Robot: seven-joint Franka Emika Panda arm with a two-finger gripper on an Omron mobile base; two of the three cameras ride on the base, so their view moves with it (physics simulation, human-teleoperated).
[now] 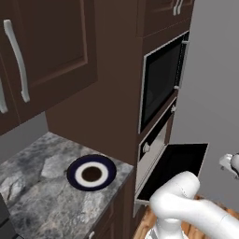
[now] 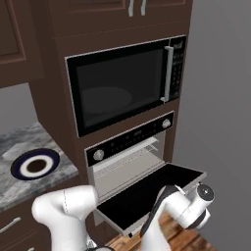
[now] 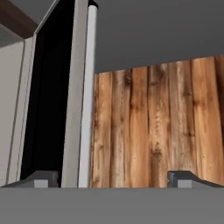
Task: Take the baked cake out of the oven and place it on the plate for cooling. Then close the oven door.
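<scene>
Hand view: end effector [image 3: 113,179] wide open, holding nothing, its two dark tips far apart near the bottom. Oven door's [image 3: 78,92] silver edge and bar handle just above the left tip, wooden floor [image 3: 157,127] beyond. Right base view: oven [image 2: 128,147] under the microwave [image 2: 122,83], door dropped down flat. Plate [image 2: 35,164] on the grey stone table [image 2: 19,188] to the left, nothing on it. Cake: cannot tell where.
</scene>
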